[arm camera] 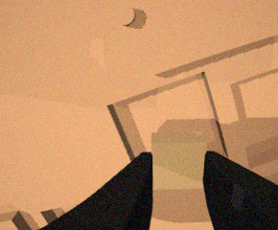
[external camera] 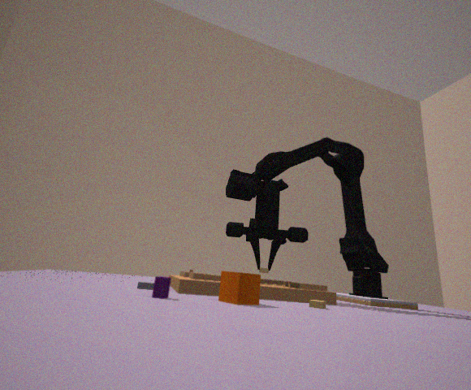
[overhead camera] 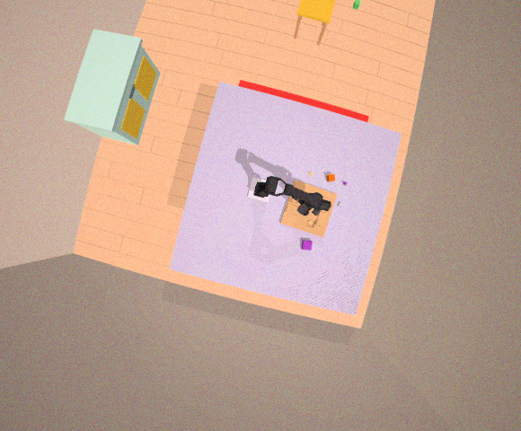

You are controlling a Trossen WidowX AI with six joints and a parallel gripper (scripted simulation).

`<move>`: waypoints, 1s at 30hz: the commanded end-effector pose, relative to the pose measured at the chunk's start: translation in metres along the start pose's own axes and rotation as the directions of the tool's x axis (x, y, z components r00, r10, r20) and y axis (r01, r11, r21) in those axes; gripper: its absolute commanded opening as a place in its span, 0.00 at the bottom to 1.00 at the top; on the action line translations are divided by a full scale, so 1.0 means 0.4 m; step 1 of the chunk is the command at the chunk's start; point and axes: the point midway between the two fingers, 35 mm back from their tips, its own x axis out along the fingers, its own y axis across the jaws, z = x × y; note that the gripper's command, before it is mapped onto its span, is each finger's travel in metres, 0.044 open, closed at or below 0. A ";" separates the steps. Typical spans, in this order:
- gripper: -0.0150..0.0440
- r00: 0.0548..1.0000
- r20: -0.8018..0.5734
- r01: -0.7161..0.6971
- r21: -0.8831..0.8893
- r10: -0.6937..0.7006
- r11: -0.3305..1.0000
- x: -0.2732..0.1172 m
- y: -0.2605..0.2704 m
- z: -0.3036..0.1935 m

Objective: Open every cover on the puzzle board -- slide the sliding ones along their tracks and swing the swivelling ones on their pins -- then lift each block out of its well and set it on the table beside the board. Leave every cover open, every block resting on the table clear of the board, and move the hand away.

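My gripper (external camera: pixel 264 268) (arm camera: pixel 177 163) is shut on a pale yellow block (external camera: pixel 264 270) (arm camera: pixel 179 160), held above the wooden puzzle board (overhead camera: pixel 290 219) (external camera: pixel 197 287) (arm camera: pixel 38 139). Below it in the wrist view is an open square well (arm camera: pixel 121 130); a raised strip (arm camera: pixel 216 57) runs beyond it. In the top view the arm hides much of the board and the fingertips. The covers' positions are hard to make out. On the table beside the board lie a small yellowish block (overhead camera: pixel 310 173) (external camera: pixel 317 304), a small purple block (overhead camera: pixel 344 183) (external camera: pixel 161 287) and a small grey piece (overhead camera: pixel 339 203) (external camera: pixel 144 285).
An orange cube (overhead camera: pixel 331 177) (external camera: pixel 238 288) stands beyond one side of the board, near the small yellowish and purple blocks. A larger purple cube (overhead camera: pixel 306 244) stands off the opposite side. The arm's base stands on a pale plate (overhead camera: pixel 252 195) beside the board.
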 end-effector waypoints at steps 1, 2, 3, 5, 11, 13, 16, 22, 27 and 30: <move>0.39 1.000 -0.002 -0.002 0.000 0.002 1.000 -0.019 0.000 0.000; 0.39 1.000 -0.002 -0.002 0.000 0.002 1.000 -0.022 0.000 0.000; 0.39 1.000 -0.002 -0.002 0.000 0.002 1.000 -0.023 0.000 0.000; 0.39 1.000 -0.002 -0.002 0.000 0.002 1.000 -0.031 0.001 -0.001; 0.39 1.000 -0.002 -0.002 0.000 0.002 1.000 -0.070 0.002 -0.001; 0.39 1.000 -0.002 -0.002 0.000 0.002 1.000 -0.083 0.003 -0.001; 0.39 1.000 -0.002 -0.002 0.000 0.002 1.000 -0.102 0.002 -0.001; 0.39 1.000 -0.002 -0.002 0.000 0.002 1.000 -0.140 0.000 0.000; 0.39 1.000 -0.003 -0.002 0.000 0.002 1.000 -0.144 -0.004 -0.013; 0.39 1.000 -0.004 -0.001 0.000 0.001 1.000 -0.145 -0.013 -0.040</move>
